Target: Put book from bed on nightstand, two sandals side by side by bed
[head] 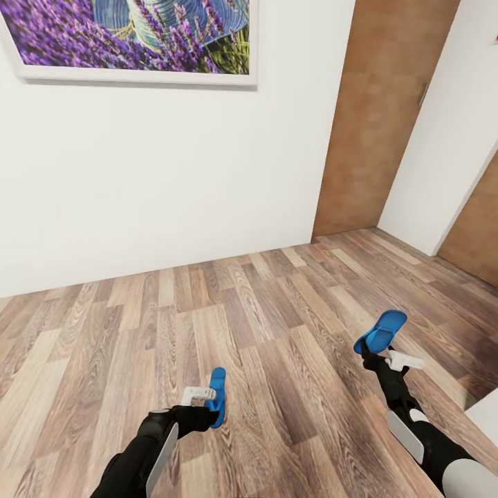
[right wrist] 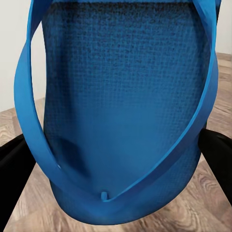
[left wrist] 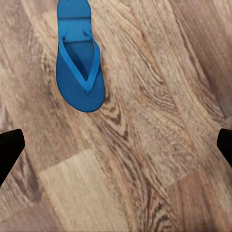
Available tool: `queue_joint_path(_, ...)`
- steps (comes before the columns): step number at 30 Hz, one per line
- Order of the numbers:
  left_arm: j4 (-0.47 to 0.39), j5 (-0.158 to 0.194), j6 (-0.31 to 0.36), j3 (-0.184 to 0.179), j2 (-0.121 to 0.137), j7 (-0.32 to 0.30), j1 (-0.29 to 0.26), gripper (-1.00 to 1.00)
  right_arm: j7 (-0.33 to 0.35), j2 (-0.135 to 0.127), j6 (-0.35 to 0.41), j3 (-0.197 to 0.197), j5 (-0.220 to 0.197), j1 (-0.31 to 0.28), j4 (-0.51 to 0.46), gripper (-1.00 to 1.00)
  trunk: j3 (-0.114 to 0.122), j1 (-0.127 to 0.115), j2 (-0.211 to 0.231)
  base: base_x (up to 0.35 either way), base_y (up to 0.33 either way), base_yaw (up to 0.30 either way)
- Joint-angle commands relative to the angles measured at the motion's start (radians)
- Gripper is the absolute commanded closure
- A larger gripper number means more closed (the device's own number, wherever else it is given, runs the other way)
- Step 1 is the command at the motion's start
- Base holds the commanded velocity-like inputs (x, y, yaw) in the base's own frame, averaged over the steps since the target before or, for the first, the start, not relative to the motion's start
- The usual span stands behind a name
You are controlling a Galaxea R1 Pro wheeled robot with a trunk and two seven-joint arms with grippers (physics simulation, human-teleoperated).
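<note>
A 1st sandal (head: 218, 397) is seen at the lower centre of the head view, just beside the left pincer (head: 199, 398). That pincer is spread wide, and in the left wrist view its fingers (left wrist: 9, 147) are kept well apart from the sandal (left wrist: 79, 72). It is probably let go onto the wood floor (head: 263, 311), though contact cannot be confirmed. A 2nd sandal (head: 382, 330) is clamped by its sole in the right pincer (head: 377, 351) at lower right and carried clear of the floor, presumably for pairing beside the bed.
</note>
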Motion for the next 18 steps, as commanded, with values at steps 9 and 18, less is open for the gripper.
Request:
queue_joint_path(9,-0.001,0.000,0.004,-0.004,0.000,-0.001,0.000,-1.00,0.004,-0.001,-0.005,0.006,-0.011,-0.001,0.001,1.00,-0.001,0.000,0.000,0.116,0.000,0.000)
queue_joint_path(18,0.000,-0.001,0.003,-0.006,0.000,0.000,0.000,-1.00,0.004,-0.001,-0.005,0.007,-0.011,-0.001,0.001,1.00,-0.001,0.000,0.000,0.233,0.000,0.000)
